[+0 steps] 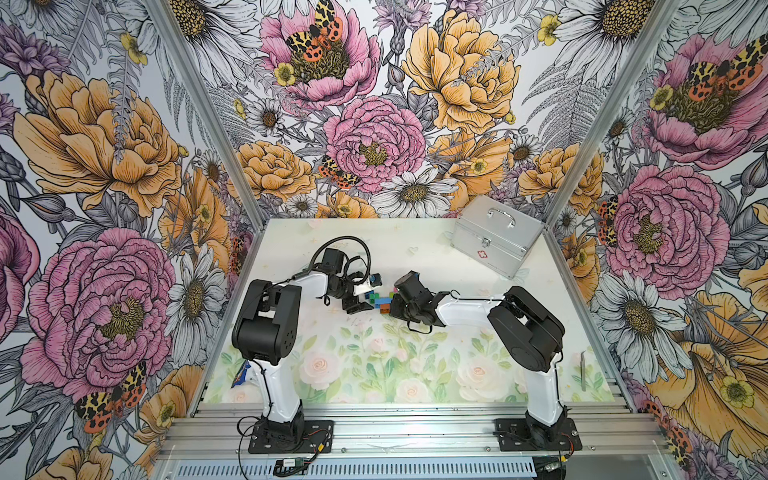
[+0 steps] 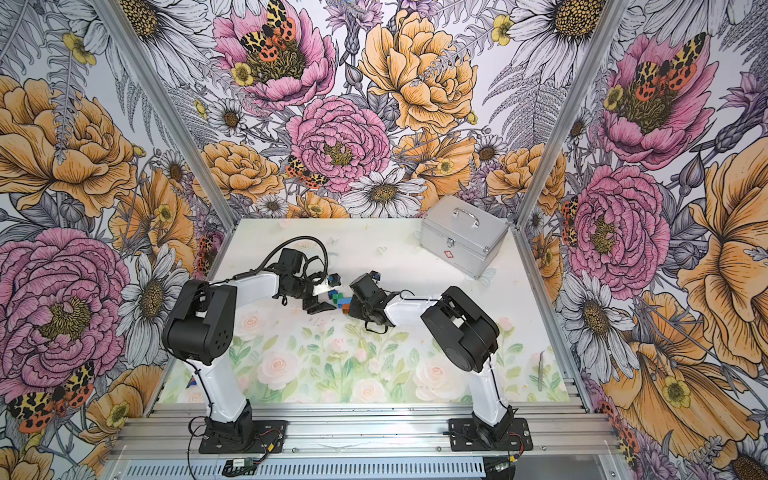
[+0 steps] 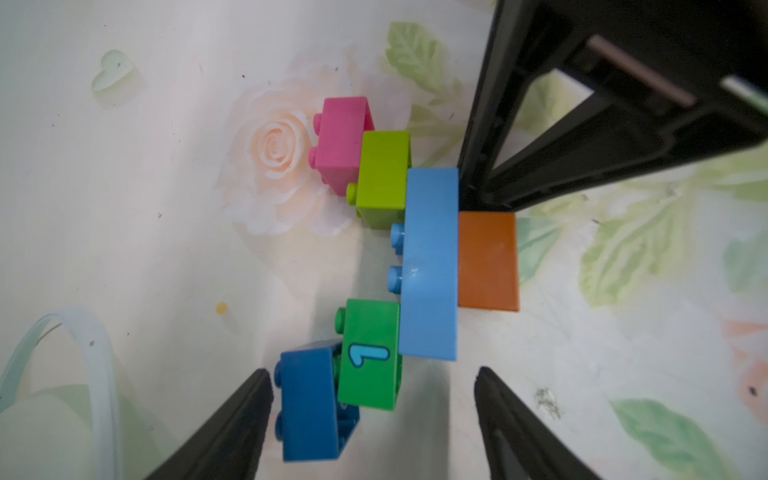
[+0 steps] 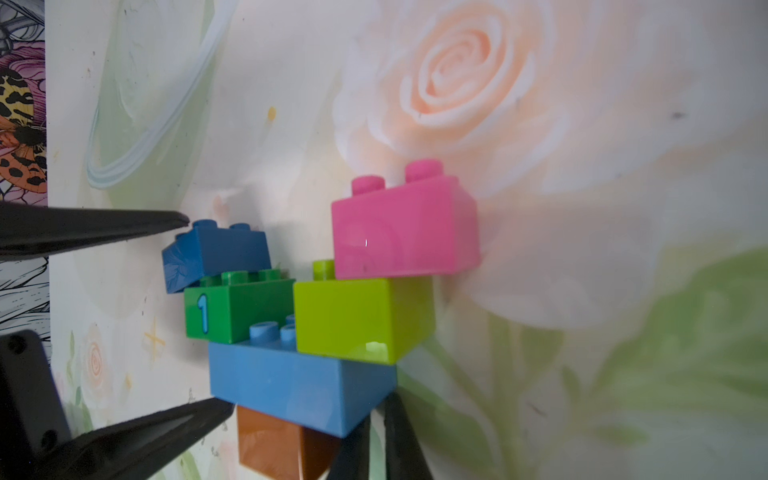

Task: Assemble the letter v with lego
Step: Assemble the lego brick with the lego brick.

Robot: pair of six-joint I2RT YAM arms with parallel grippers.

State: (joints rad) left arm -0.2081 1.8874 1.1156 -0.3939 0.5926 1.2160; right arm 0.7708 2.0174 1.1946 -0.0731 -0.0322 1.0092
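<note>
The letter v (image 1: 376, 301) (image 2: 340, 301) lies flat on the mat between my two grippers. In the left wrist view its lego reads pink (image 3: 343, 143), lime (image 3: 382, 174), light blue bar (image 3: 430, 262), orange point (image 3: 488, 259), and dark green (image 3: 370, 353) with a "1" on it. The dark blue brick (image 3: 309, 407) sits tilted on the green one. My left gripper (image 3: 374, 374) (image 1: 368, 297) is open, its fingers either side of the blue and green bricks. My right gripper (image 4: 376, 436) (image 1: 392, 303) is shut and empty, tips against the light blue bar (image 4: 299, 386) beside the orange brick (image 4: 282, 444).
A silver metal case (image 1: 494, 235) stands at the back right of the table. A thin metal tool (image 1: 584, 370) lies near the front right edge. A blue wrapper (image 1: 243, 374) peeks out behind the left arm.
</note>
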